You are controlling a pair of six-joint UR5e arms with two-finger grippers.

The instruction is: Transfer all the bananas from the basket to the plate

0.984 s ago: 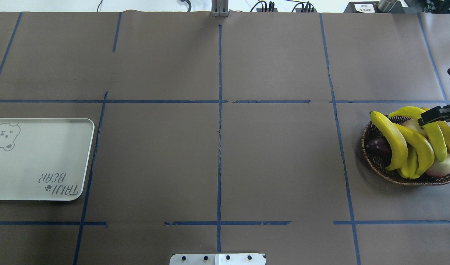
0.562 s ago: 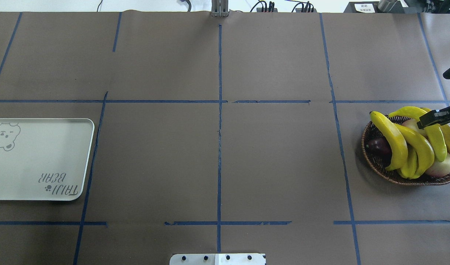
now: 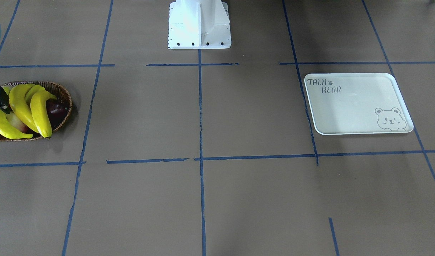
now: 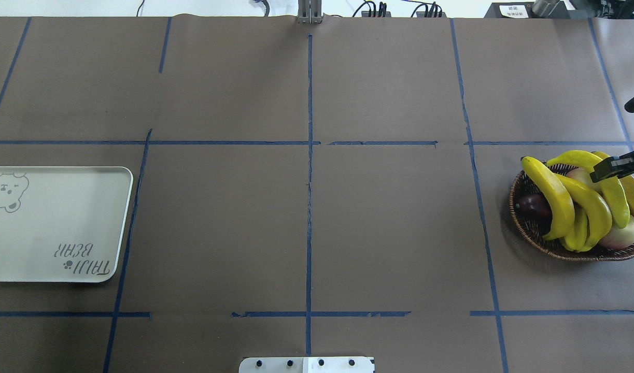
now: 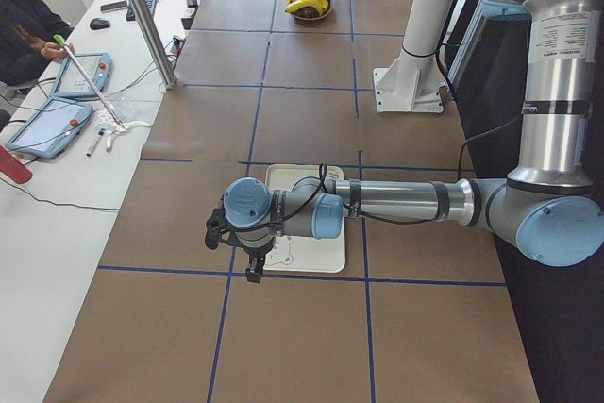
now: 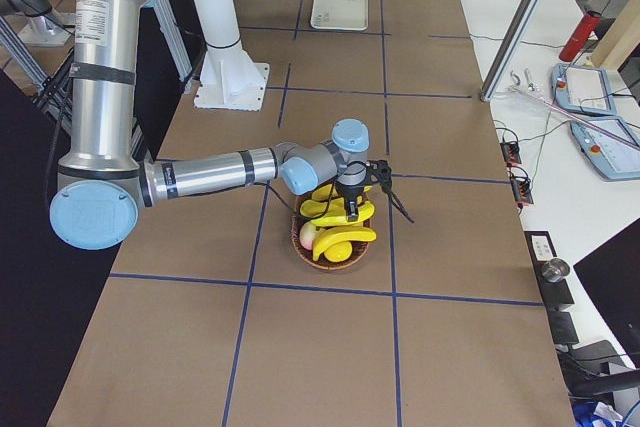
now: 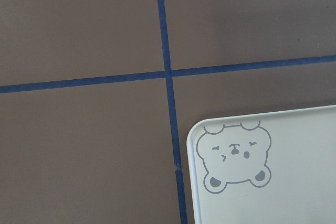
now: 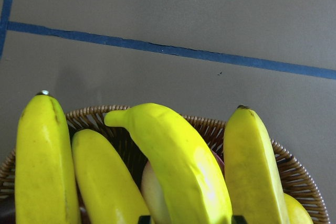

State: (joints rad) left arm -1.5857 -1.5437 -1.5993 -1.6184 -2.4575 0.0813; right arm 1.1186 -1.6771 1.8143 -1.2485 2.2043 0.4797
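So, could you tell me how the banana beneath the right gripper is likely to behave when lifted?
This banana looks like moulded plastic, so it should stay stiff and probably feel light. Its glossy skin may slip when pinched. It lies curved across other fruit in the wicker basket, so it could rock or pivot when gripped.

Curved yellow plastic bananas (image 4: 560, 199): lying in oval brown wicker basket (image 4: 524, 228), one between right gripper (image 8: 191, 217) fingers (image 4: 615, 167). Rectangular off-white tray (image 4: 47, 223): lying partly below left gripper (image 5: 241, 257) fingers (image 5: 254, 274).
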